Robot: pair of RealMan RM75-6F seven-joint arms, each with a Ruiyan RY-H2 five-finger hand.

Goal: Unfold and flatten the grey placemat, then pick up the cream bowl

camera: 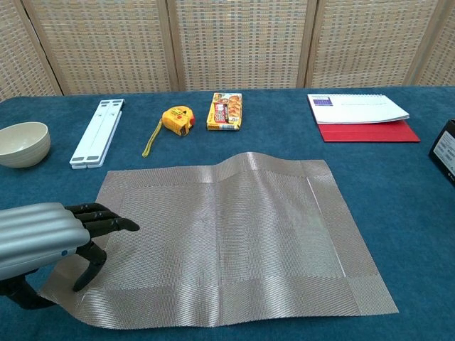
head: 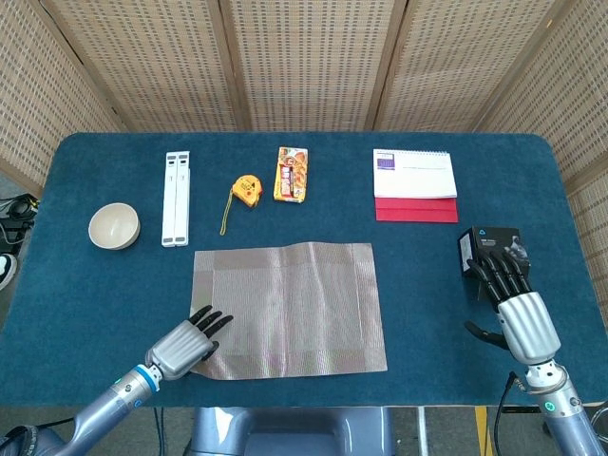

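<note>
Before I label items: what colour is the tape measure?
Yellow tape measure, clearest in the chest view.

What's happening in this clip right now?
The left hand pinches and drags the near left corner of the grey placemat, which lies unfolded but has a ripple along its far edge. The cream bowl sits untouched at far left. The right hand lies idle by a black box.

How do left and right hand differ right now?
The left hand pinches and drags the near-left corner of the grey placemat; the right hand is off the mat, fingertips at a black box. The left hand angles inward, the right points straight ahead. Only the left holds anything.
</note>
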